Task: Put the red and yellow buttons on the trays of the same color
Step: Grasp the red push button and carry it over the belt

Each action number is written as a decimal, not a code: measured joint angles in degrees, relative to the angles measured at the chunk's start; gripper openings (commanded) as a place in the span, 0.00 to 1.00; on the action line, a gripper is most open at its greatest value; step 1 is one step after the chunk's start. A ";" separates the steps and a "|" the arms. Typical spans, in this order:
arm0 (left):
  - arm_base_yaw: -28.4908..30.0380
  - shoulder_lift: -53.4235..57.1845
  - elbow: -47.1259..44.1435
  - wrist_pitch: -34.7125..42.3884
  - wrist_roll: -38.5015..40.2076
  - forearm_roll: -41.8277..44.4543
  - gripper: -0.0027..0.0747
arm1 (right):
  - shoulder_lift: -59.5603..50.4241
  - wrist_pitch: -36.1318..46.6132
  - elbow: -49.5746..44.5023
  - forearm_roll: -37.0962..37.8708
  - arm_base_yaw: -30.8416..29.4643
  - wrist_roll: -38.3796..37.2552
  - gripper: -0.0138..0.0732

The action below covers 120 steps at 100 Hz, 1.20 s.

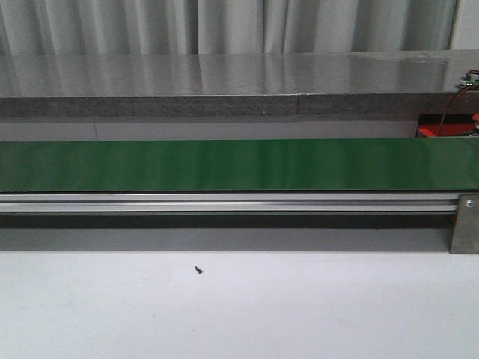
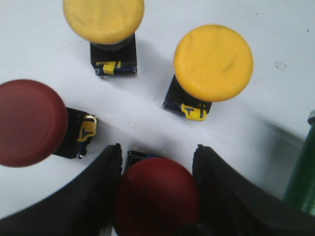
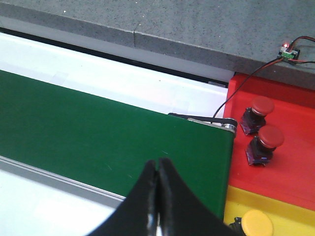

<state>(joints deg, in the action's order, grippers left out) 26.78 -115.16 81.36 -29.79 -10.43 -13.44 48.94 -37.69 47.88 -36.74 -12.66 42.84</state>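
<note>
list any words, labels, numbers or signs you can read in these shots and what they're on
No readable text in any view.
Yellow marks on the dark bases of the yellow buttons and the side red button: shapes only, too blurred to read as letters.
Small circuit board on the grey ledge: too small to read.
Green belt, red tray and yellow tray: no markings visible.

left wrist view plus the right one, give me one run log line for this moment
left gripper: closed on red mushroom-head button | right gripper: shut, empty, over green belt | red tray: two red buttons
</note>
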 measured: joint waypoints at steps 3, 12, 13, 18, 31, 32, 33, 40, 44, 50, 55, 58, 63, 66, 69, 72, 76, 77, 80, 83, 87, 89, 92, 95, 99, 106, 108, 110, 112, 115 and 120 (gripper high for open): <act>0.00 0.43 0.00 -0.43 0.00 0.00 0.18 | 0.00 0.00 0.00 0.00 0.00 0.00 0.08; 0.00 2.80 0.00 -1.08 0.00 0.00 0.18 | 0.00 0.00 0.00 0.00 0.00 0.00 0.08; 0.00 3.05 0.00 -1.08 0.00 0.00 0.18 | 0.00 0.00 0.00 0.00 0.00 0.00 0.08; 0.00 5.14 0.00 -1.49 0.00 0.00 0.18 | 0.00 0.00 0.00 0.00 0.00 0.00 0.08; 0.00 10.45 0.00 -3.71 0.00 0.00 0.18 | 0.00 0.00 0.00 0.00 0.00 0.00 0.08; 0.00 11.02 0.00 -3.87 0.00 0.00 0.18 | 0.00 0.00 0.00 0.00 0.00 0.00 0.08; 0.00 11.29 0.00 -4.18 0.00 0.00 0.18 | 0.00 0.00 0.00 0.00 0.00 0.00 0.08; -0.32 14.11 0.00 -5.98 0.00 0.00 0.18 | 0.00 0.00 0.00 0.00 0.00 0.00 0.08; -0.45 15.63 0.00 -6.85 0.00 0.00 0.18 | 0.00 0.00 0.00 0.00 0.00 0.00 0.08; -0.91 17.42 0.00 -8.36 0.00 0.00 0.18 | 0.00 0.00 0.00 0.00 0.00 0.00 0.08; -1.37 18.65 0.00 -9.41 0.00 0.00 0.18 | 0.00 0.00 0.00 0.00 0.00 0.00 0.08; -1.67 19.32 0.00 -9.90 0.00 0.00 0.18 | 0.00 0.00 0.00 0.00 0.00 0.00 0.08; -2.28 19.99 0.00 -10.91 0.00 0.00 0.18 | 0.00 0.00 0.00 0.00 0.00 0.00 0.08; -2.86 20.26 0.00 -11.60 0.00 0.00 0.18 | 0.00 0.00 0.00 0.00 0.00 0.00 0.08; -3.30 20.37 0.00 -12.11 0.00 0.00 0.18 | 0.00 0.00 0.00 0.00 0.00 0.00 0.08; -3.79 20.40 0.00 -12.58 0.00 0.00 0.18 | 0.00 0.00 0.00 0.00 0.00 0.00 0.08; -4.58 20.50 0.00 -13.12 0.00 0.00 0.18 | 0.00 0.00 0.00 0.00 0.00 0.00 0.08; -4.71 20.50 0.00 -13.24 0.00 -0.10 0.18 | 0.00 0.00 0.00 0.00 0.00 0.00 0.08; -5.42 20.50 0.00 -13.57 0.00 -0.10 0.18 | 0.00 0.00 0.00 0.00 0.00 0.00 0.08; -5.96 20.50 0.00 -13.81 -0.10 -0.10 0.18 | 0.00 0.00 0.00 0.00 0.00 0.00 0.08; -6.78 20.50 0.00 -13.91 -0.10 -0.10 0.18 | 0.00 0.00 0.00 0.00 0.00 0.00 0.08; -7.05 20.50 0.00 -13.91 -0.10 -0.10 0.18 | 0.00 0.00 0.00 0.00 0.00 0.00 0.08; -7.68 20.50 -0.12 -13.91 -0.20 -0.10 0.18 | 0.00 0.00 0.00 0.00 0.00 0.00 0.08; -8.19 20.50 -0.22 -13.91 -0.20 -0.10 0.18 | 0.00 0.00 0.00 0.00 0.00 0.00 0.08; -8.91 20.50 -0.67 -13.91 -0.20 -0.21 0.18 | 0.00 0.00 0.00 0.00 0.00 0.00 0.08; -9.73 20.50 -1.74 -13.44 -0.20 -0.32 0.18 | 0.00 0.00 0.00 0.00 0.00 0.00 0.08; -10.08 20.50 -2.18 -13.15 -0.20 -0.32 0.18 | 0.00 0.00 0.00 0.00 0.00 0.00 0.08; -10.11 20.50 -2.63 -12.92 -0.22 -0.32 0.18 | 0.00 0.00 0.00 0.00 0.00 0.00 0.08; -10.41 20.50 -3.11 -12.81 -0.22 -0.41 0.18 | 0.00 0.00 0.00 0.00 0.00 0.00 0.08; -10.75 20.50 -3.76 -12.32 -0.22 -0.41 0.18 | 0.00 0.00 0.00 0.00 0.00 0.00 0.08; -11.09 20.50 -4.88 -11.60 -0.22 -0.41 0.18 | 0.00 0.00 0.00 0.00 0.00 0.00 0.08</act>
<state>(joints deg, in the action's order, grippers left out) 15.69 -94.67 76.48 -41.39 -10.65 -13.85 48.94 -37.69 47.88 -36.74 -12.66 42.84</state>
